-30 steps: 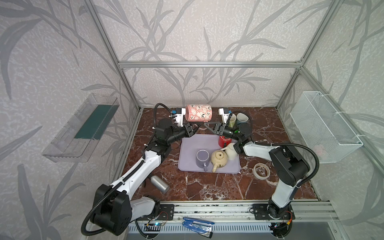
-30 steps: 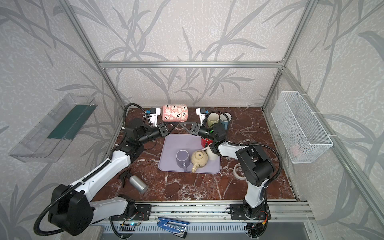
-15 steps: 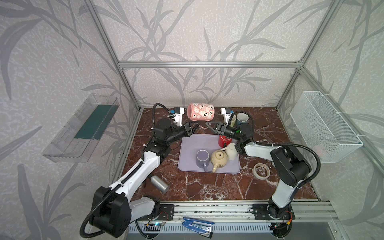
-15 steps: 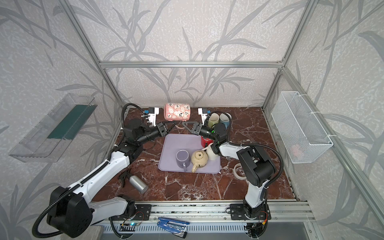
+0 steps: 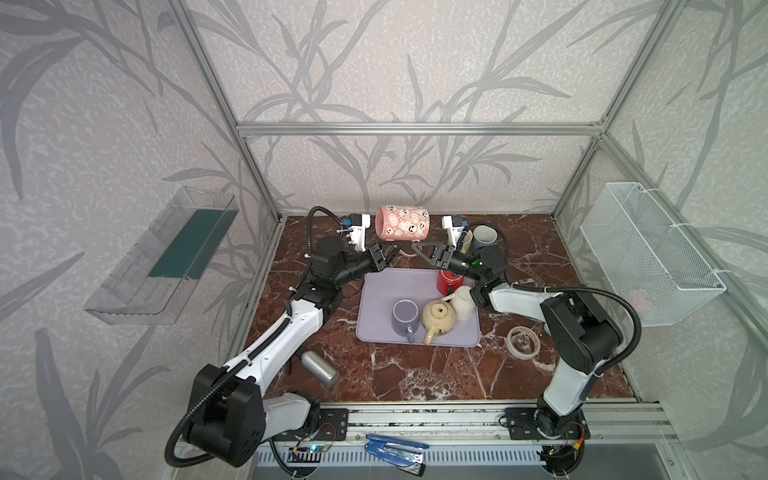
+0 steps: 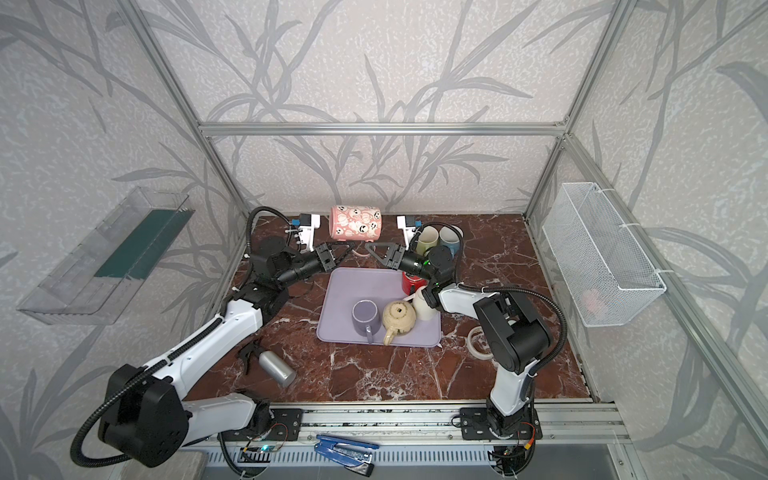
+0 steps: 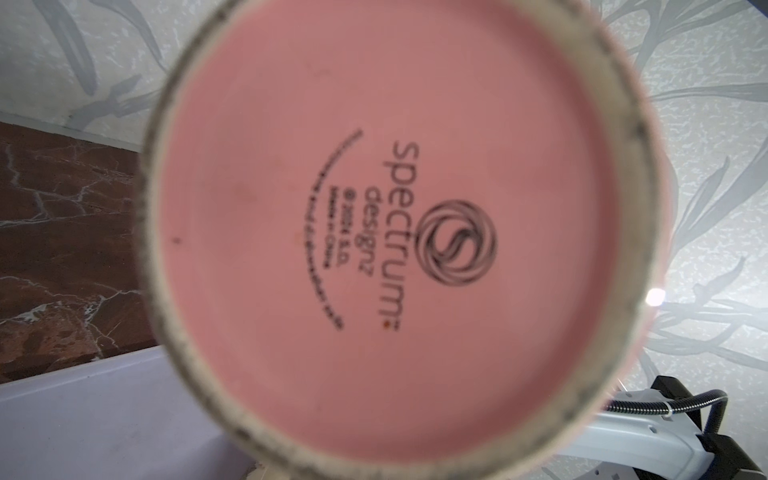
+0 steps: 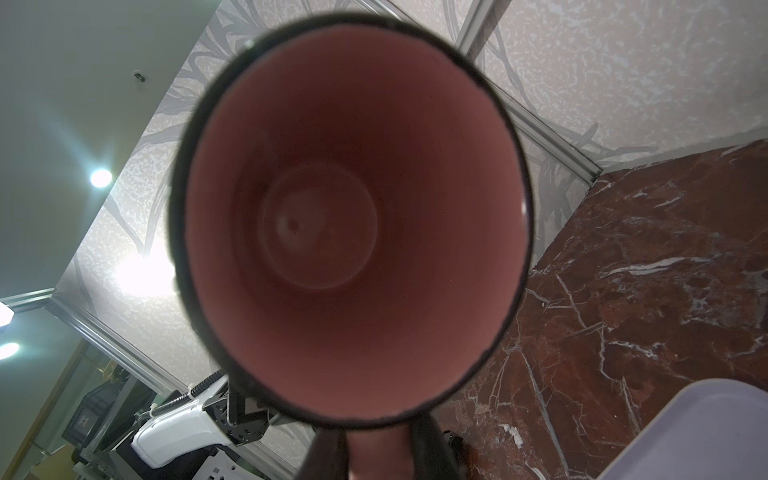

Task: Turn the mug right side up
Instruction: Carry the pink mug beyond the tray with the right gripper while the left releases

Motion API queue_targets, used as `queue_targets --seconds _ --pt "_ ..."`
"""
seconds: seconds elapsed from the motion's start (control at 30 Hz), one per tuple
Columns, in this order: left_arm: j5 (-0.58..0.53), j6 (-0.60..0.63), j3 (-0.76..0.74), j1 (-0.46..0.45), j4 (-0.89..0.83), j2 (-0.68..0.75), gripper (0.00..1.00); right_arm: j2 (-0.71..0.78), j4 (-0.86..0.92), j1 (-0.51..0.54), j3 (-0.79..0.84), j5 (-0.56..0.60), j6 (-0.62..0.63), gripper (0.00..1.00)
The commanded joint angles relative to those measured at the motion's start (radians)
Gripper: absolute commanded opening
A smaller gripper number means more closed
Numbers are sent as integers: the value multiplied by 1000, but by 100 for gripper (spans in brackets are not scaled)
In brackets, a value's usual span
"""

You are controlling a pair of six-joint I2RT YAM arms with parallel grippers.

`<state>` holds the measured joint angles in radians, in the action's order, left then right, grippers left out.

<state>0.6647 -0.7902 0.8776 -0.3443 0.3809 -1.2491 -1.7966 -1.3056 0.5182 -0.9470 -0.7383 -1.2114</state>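
Observation:
The pink mug with white faces hangs on its side above the table's back edge, seen in both top views. Its stamped base fills the left wrist view and its open mouth faces the right wrist camera. Under it, my right gripper is shut on the handle, which shows pink between the dark fingers. My left gripper meets the same handle from the other side, its jaws closed; the contact itself is hidden under the mug.
Below lies a lilac tray with a purple mug, beige teapot, white cup and red cup. Two cups stand at the back right. A tape roll and metal can lie on the table.
My left gripper's jaws have closed at the mug's handle. The mug and the right gripper have hardly moved.

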Motion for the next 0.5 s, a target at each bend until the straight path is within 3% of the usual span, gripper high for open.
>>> queue_targets --seconds 0.0,0.03,0.2,0.47 --pt "43 14 31 -6 69 -7 7 24 -101 12 -42 -2 9 0" --pt "47 8 31 -6 79 -11 1 22 -102 13 -44 -3 9 0" --pt "50 3 20 -6 104 -13 0 17 -101 14 -51 -2 8 0" --pt "50 11 10 -13 111 -18 0 2 -101 20 -91 -10 -4 22"
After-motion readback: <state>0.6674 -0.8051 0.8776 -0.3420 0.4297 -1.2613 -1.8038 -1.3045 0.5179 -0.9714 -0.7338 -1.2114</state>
